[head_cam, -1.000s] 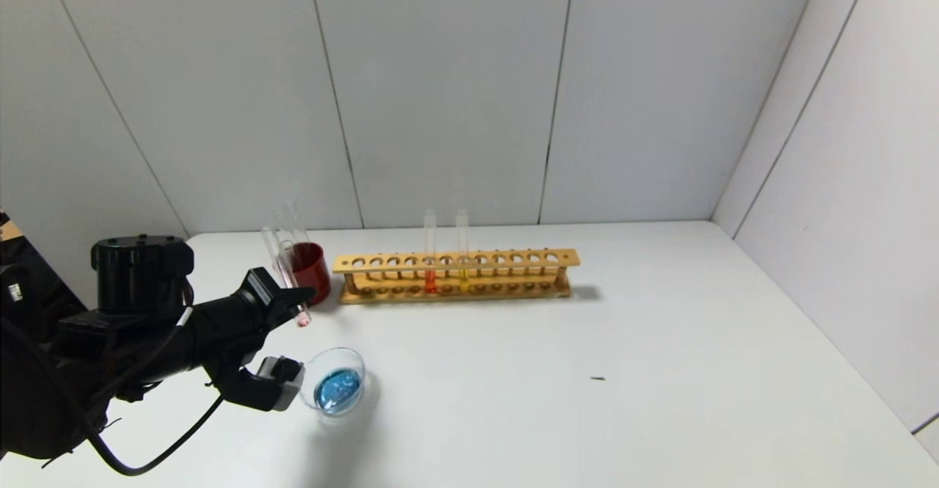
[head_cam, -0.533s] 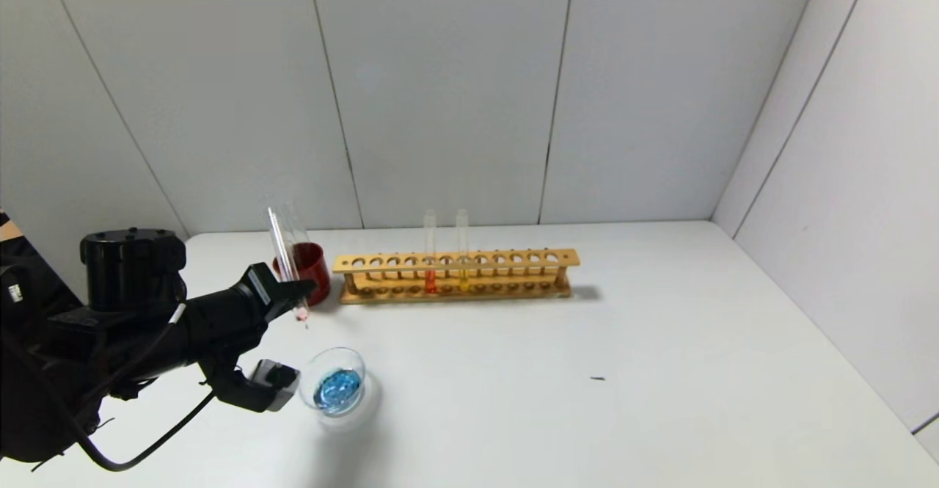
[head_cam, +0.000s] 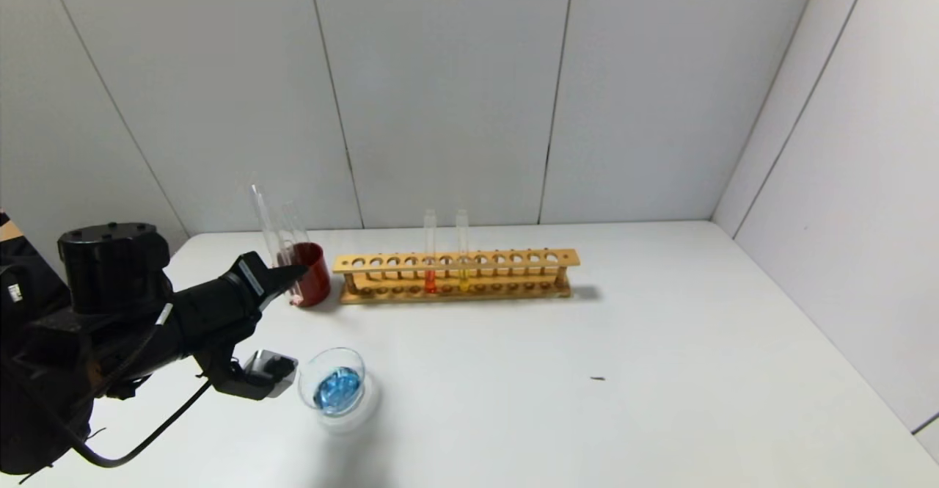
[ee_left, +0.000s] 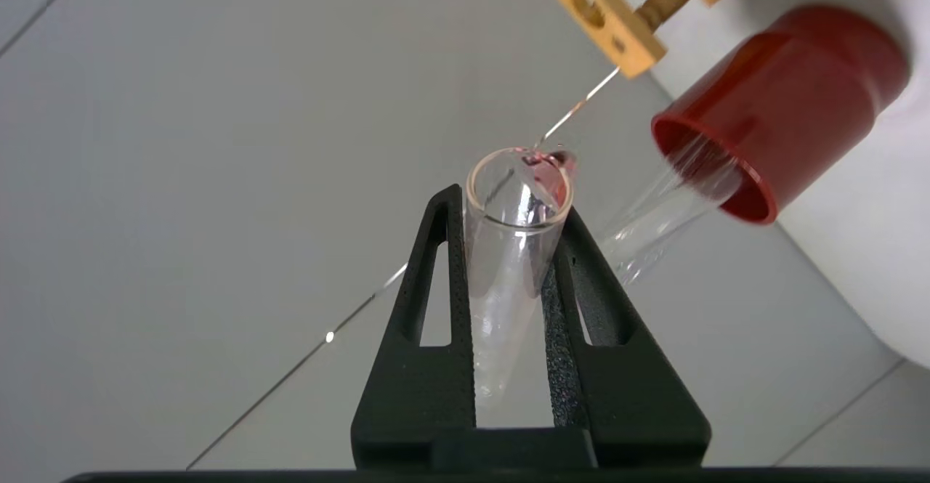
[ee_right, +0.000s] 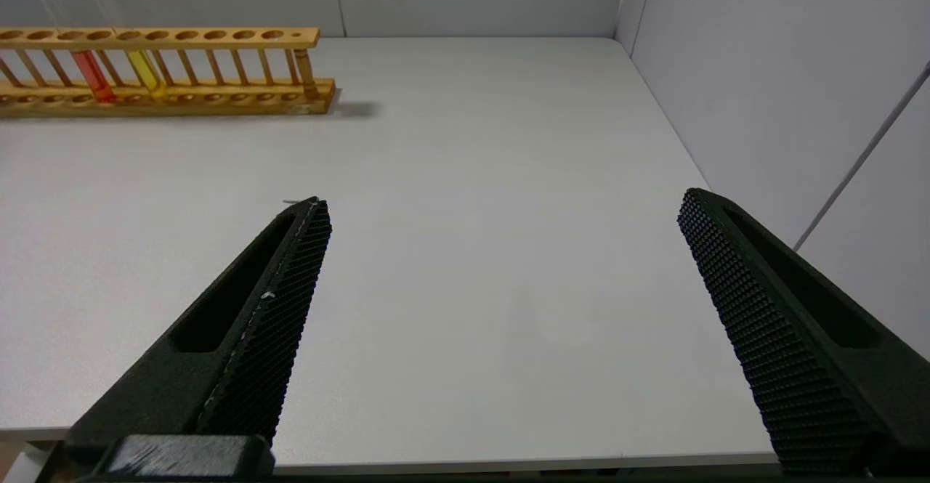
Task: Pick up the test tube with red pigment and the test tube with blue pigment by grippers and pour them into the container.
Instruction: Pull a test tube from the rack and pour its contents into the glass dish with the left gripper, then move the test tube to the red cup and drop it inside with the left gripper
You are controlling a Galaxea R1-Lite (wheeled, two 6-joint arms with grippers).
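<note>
Test tube with red pigment (ee_left: 517, 229): clamped between the two fingers of the left gripper (ee_left: 508, 210), above the worktop's far left part, just beside the red cup (head_cam: 311, 274); in the head view the tube (head_cam: 265, 227) leans with its mouth lowermost and crossing in front of the cup. Only a faint pink residue shows at its mouth; whether liquid stays at its bottom cannot be told. Container (head_cam: 334, 387): clear glass dish, on the worktop near the front left, holding blue liquid, nearer than the left gripper (head_cam: 290, 274) and apart from it. Test tube with blue pigment: not identifiable; clear tubes (ee_left: 657, 214) stand in the red cup (ee_left: 781, 109), their contents unreadable. Wooden rack (head_cam: 455, 275): along the back of the worktop (head_cam: 587, 341), right of the cup, with a deeper red tube (head_cam: 430, 253) and a yellow tube (head_cam: 462, 252) upright in it. Right gripper (ee_right: 501, 250): fingers spread wide, holding nothing, over the worktop's right side; out of sight in the head view.
</note>
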